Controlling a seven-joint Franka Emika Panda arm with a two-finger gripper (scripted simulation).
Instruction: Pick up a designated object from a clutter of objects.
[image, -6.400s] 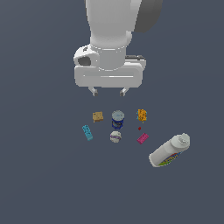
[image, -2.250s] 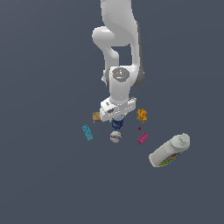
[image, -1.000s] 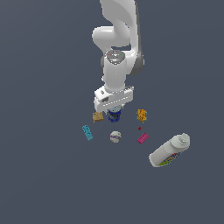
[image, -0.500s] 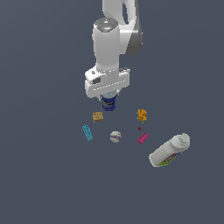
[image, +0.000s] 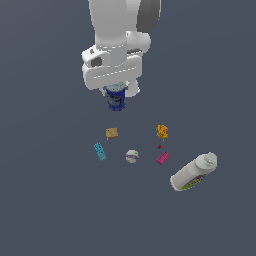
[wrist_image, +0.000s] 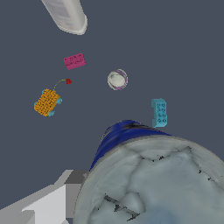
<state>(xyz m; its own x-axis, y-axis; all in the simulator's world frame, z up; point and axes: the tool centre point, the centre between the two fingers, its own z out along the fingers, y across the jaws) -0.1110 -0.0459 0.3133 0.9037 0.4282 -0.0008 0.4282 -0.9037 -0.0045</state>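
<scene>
The hand pinches the small dark-blue cylindrical can with pale lid, holding it clear above the bench and remaining clutter, so the pick looks essentially done.

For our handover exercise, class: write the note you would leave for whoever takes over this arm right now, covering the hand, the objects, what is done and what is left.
Hand: shut on the can, held up clear of the floor.
On the floor: tan block, orange block, cyan bar, ball, magenta bar, and the bottle standing upright at the exterior view's right.
Done: the can is grasped and lifted out of the clutter.
Left: probably only to hold it steady; I would not loosen the grip.
</scene>
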